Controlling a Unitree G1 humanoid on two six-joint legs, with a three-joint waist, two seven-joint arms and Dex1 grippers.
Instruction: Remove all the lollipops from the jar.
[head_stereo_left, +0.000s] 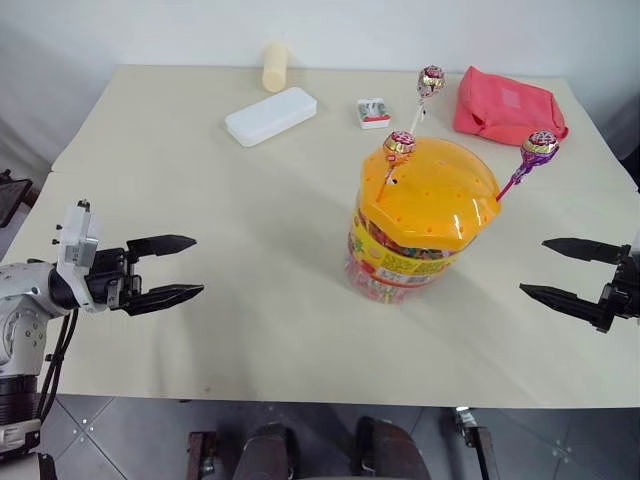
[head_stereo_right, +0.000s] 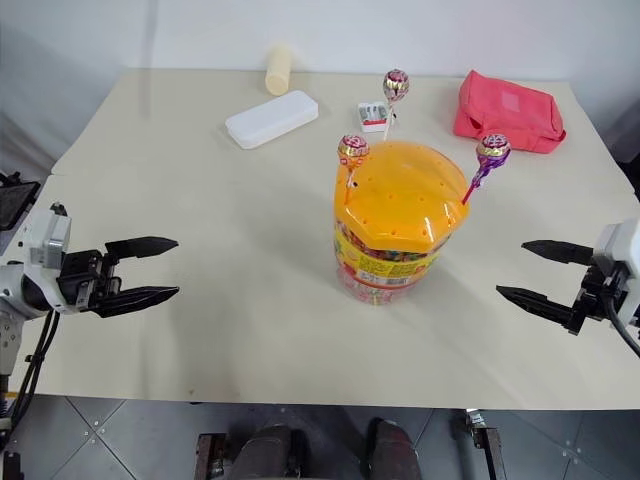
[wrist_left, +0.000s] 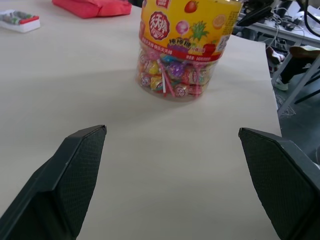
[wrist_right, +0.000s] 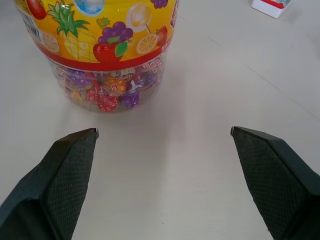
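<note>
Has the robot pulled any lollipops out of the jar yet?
Not yet. All three lollipops are stuck in the jar's orange lid: gold-red, pink-silver, purple-gold. Nothing is in hand: the left gripper and right gripper are open and apart from the jar. All three remain.

The jar stands between the left gripper (head_stereo_left: 175, 270) at 9 o'clock and the right gripper (head_stereo_left: 560, 270) at 3 o'clock; both stand wide apart. Three lollipops (head_stereo_left: 399, 146) stick up from the lid. At 12 o'clock: red pouch (head_stereo_left: 505, 105), small packet (head_stereo_left: 373, 113), white box (head_stereo_left: 270, 115)
</note>
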